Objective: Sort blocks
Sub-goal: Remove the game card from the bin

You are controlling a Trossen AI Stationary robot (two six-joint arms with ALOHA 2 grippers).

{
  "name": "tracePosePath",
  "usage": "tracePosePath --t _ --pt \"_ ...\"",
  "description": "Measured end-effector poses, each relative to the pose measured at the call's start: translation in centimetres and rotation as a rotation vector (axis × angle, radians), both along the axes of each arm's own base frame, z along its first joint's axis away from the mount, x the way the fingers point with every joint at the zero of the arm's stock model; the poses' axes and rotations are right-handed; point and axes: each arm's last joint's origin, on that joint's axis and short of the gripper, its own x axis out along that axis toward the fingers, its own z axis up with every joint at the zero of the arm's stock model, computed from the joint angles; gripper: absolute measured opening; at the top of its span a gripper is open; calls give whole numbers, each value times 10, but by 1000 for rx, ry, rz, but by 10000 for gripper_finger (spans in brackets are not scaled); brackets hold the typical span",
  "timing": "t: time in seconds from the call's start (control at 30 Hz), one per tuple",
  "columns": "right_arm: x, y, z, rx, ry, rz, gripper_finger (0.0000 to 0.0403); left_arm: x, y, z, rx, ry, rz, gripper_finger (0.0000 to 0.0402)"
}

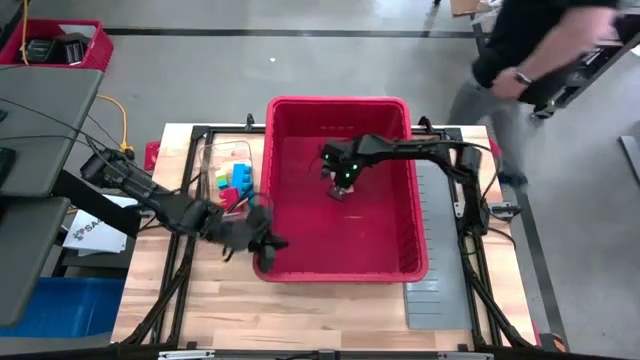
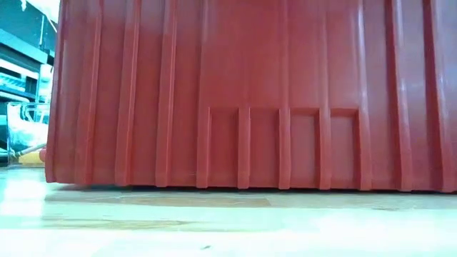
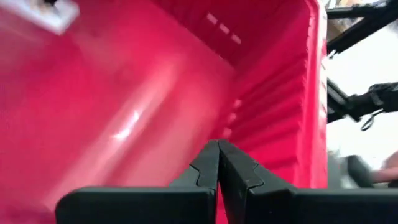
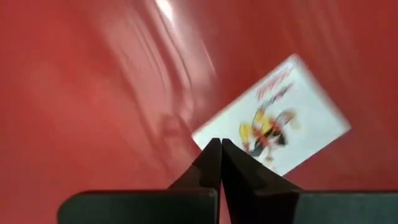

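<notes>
Blocks point(image 1: 234, 184): a small heap of blue, green, yellow and red bricks inside a clear tray point(image 1: 226, 155) on the worktop point(image 1: 330, 310), just left of the red bin point(image 1: 415, 255); none between either set of jaws.
Left gripper point(image 1: 272, 243): at the bin's front-left rim, near the blocks but apart from them; jaws pressed together, pinching nothing.
Right gripper point(image 1: 340, 188): low inside the bin, well apart from the blocks; jaws pressed together, tips just at a white printed card point(image 4: 280, 118) lying on the bin floor.
Red bin: holds the card; no blocks visible in it.
Grey divider sheet point(image 1: 437, 290): flat on the worktop, right of the bin.
Person point(image 1: 530, 60): beyond the worktop's far right corner.
</notes>
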Motion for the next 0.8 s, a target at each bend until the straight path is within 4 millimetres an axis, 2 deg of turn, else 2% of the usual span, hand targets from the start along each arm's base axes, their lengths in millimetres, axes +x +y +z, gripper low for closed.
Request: tracePosePath --t 0.17,0.33,0.43,0.53,0.7,0.8 --pt "-12 -8 59 -24 -211 -21 0 15 39 47 239 -22 -60 0" --pt "-43 -18 117 -50 -360 -130 0 23 98 68 438 -16 -54 0" --pt "-63 -22 135 -17 -379 -156 0 34 132 55 461 58 -92 0" --pt "-80 -26 148 25 -395 -186 0 56 155 26 485 162 -181 0" --pt "-93 -30 154 172 -427 -170 0 97 170 -7 633 299 -283 0" --pt "-95 -32 152 179 -406 -183 0 120 173 -31 664 376 -370 0"
